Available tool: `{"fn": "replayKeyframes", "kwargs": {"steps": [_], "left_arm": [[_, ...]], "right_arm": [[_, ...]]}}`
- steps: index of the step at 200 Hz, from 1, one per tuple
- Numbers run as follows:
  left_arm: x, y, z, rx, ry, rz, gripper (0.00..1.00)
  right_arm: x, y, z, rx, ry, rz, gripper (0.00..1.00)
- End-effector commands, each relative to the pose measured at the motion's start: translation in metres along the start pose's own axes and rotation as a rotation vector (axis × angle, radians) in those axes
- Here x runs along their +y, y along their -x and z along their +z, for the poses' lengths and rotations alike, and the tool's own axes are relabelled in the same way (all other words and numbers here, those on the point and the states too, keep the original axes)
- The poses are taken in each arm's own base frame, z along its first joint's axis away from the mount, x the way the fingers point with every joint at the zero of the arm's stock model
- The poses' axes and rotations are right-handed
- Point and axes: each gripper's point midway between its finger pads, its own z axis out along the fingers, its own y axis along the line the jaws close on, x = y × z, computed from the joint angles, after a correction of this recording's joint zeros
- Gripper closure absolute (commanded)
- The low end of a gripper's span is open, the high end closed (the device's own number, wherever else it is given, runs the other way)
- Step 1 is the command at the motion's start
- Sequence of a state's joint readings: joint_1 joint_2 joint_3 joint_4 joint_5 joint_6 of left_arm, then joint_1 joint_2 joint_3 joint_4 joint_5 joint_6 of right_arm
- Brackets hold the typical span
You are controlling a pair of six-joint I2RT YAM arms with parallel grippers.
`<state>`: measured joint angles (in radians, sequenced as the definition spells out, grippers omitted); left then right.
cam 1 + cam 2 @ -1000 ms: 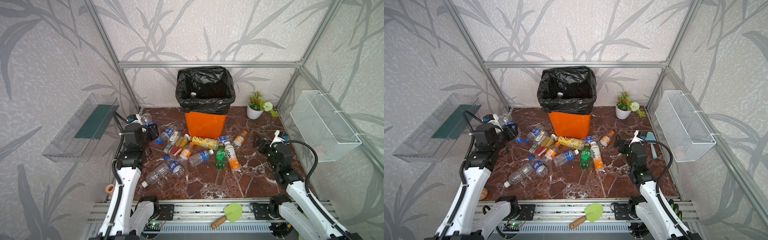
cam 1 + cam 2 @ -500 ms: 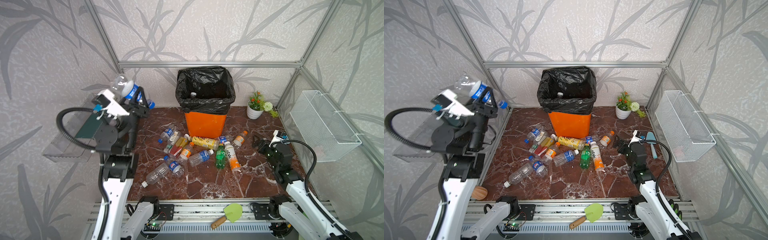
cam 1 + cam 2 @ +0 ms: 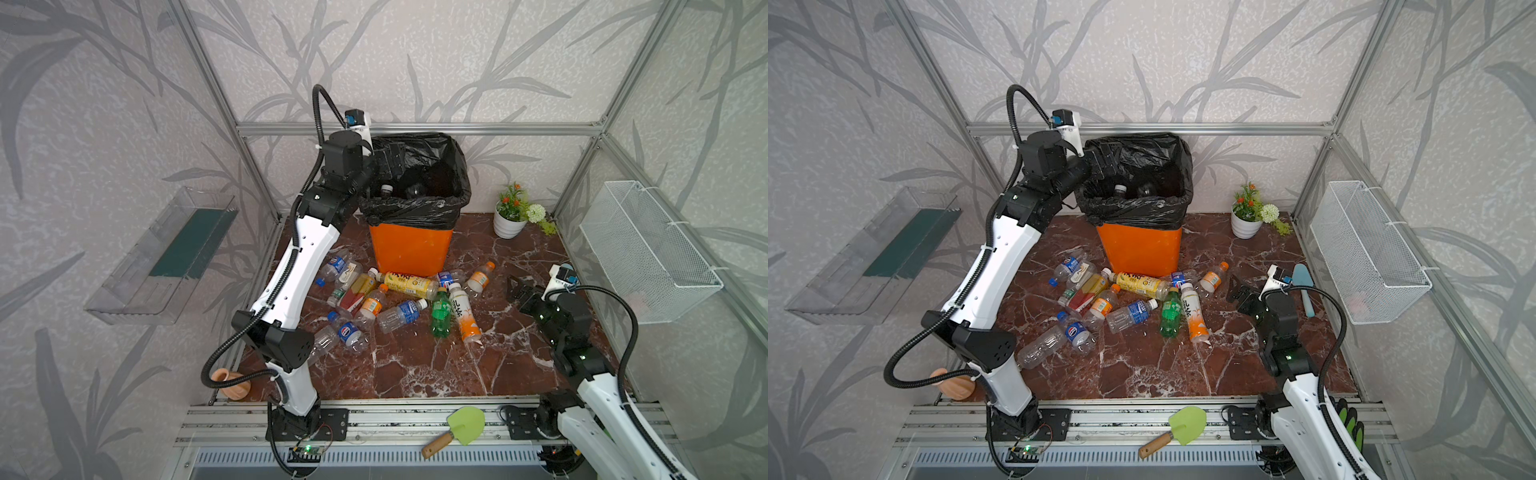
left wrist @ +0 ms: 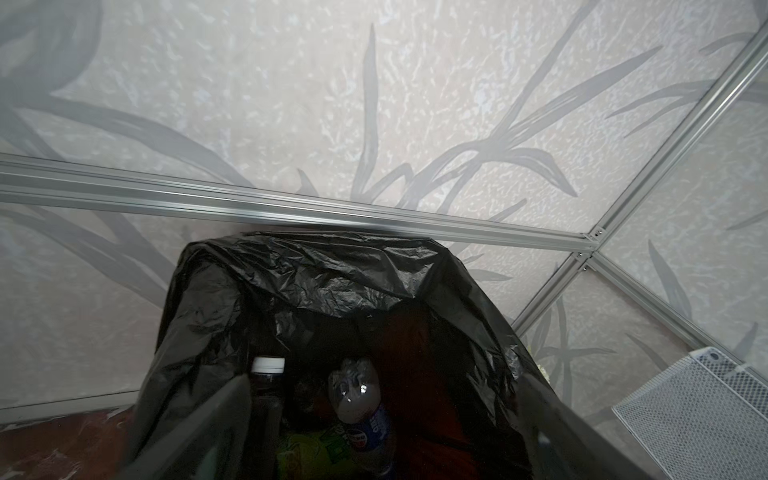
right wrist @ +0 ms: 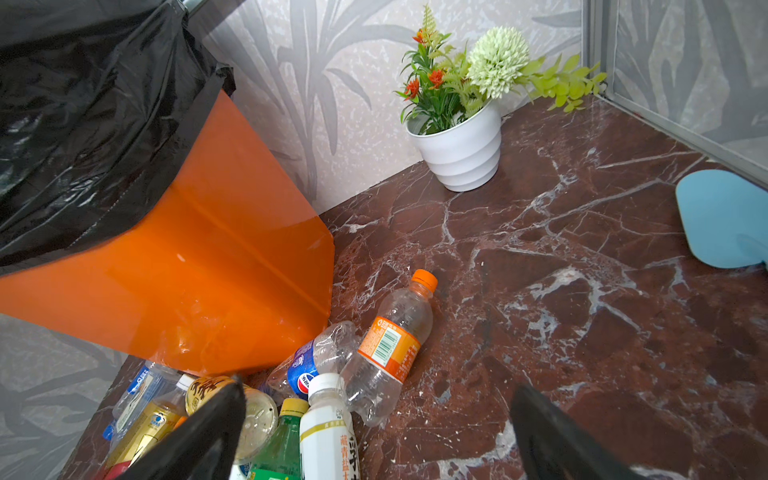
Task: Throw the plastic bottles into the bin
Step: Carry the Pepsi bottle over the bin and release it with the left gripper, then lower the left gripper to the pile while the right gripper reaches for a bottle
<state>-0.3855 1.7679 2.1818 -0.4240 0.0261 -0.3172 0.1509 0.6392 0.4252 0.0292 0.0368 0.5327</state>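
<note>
Black fingers of the left gripper (image 3: 390, 160) stood wide apart, holding nothing, over the 9 o'clock rim of the bin (image 3: 409, 249), just inside its crinkled black liner (image 3: 415, 208). Open room lay below them down to the load. In the left wrist view a white-capped bottle (image 4: 268, 368) stood upright against the liner, and a clear Pepsi bottle (image 4: 357, 395) lay beside it on green-labelled ones.

The bin stood at 12 o'clock on the red marble floor (image 3: 415, 365), near the back wall. The right gripper (image 3: 517, 291) hovered low at 3 o'clock, its jaws spread wide and empty, facing an orange-capped bottle (image 5: 390, 345) near the bin's corner. The other plastic bottles (image 3: 395, 299) lay in a touching heap at the bin's 6 o'clock foot, with bare marble beyond them toward the front rail.

A potted plant (image 3: 509, 212) sat at 1 o'clock and a blue trowel (image 3: 1302, 286) at 3. A wire basket (image 3: 648, 257) hung on the right wall and a clear tray (image 3: 166, 257) on the left. A terracotta vase (image 3: 232, 382) sat at 8 o'clock, and a green trowel (image 3: 457, 428) lay on the front rail at 6.
</note>
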Motion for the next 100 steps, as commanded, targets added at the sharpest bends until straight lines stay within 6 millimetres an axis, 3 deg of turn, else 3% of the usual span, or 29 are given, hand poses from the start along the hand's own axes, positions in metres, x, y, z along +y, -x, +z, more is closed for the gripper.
{"fn": "replayKeyframes", "kwargs": {"steps": [1, 21, 57, 80, 100], "left_arm": [[-0.006, 0.041, -0.048, -0.112, -0.003, 0.020, 0.01], [-0.003, 0.037, -0.062, -0.133, -0.006, 0.013, 0.01], [0.012, 0.010, -0.093, -0.153, 0.020, 0.014, 0.01], [0.031, -0.028, -0.121, -0.136, 0.053, 0.000, 0.01], [0.057, -0.088, -0.138, -0.050, 0.117, -0.037, 0.01]], "right_arm": [[0.002, 0.009, -0.006, -0.013, -0.007, -0.014, 0.01], [0.003, 0.005, -0.004, 0.009, -0.003, -0.006, 0.02], [0.010, -0.014, 0.008, 0.119, 0.039, -0.030, 0.04], [0.015, -0.034, 0.017, 0.219, 0.072, -0.005, 0.06], [0.017, -0.051, 0.025, 0.292, 0.086, 0.020, 0.09]]}}
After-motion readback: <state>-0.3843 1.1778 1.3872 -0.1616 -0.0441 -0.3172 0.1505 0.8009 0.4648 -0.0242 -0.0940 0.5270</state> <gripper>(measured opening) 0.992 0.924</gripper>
